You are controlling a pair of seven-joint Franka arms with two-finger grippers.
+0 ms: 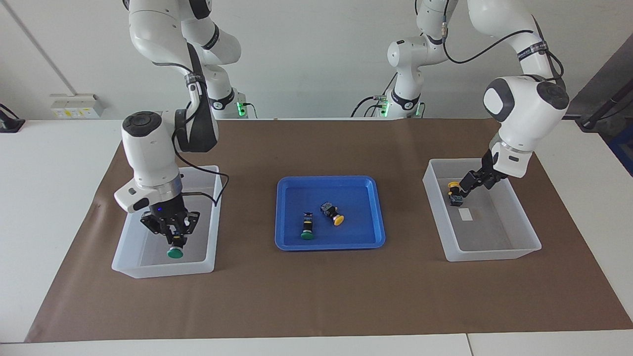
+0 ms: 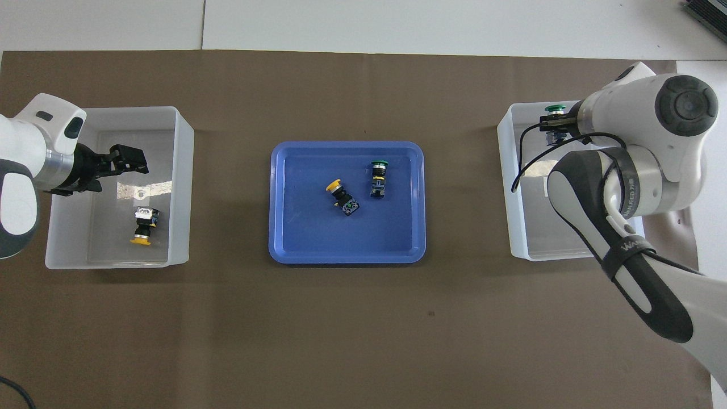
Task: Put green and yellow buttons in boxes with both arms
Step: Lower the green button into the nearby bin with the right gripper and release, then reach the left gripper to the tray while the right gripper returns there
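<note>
Right gripper (image 1: 174, 237) clamps green button (image 1: 174, 252) over box (image 1: 129, 267); left gripper (image 1: 470, 181) open, yellow button (image 1: 453, 194) dropped. Two left in tray (image 1: 366, 242).

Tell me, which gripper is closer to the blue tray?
Right, though barely. The right gripper holds a green button over one box; the left gripper hangs over the other box.

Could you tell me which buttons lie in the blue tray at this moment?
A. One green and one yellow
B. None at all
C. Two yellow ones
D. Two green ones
A: the blue tray holds one green-capped button and one yellow-capped button, lying beside each other.
</note>
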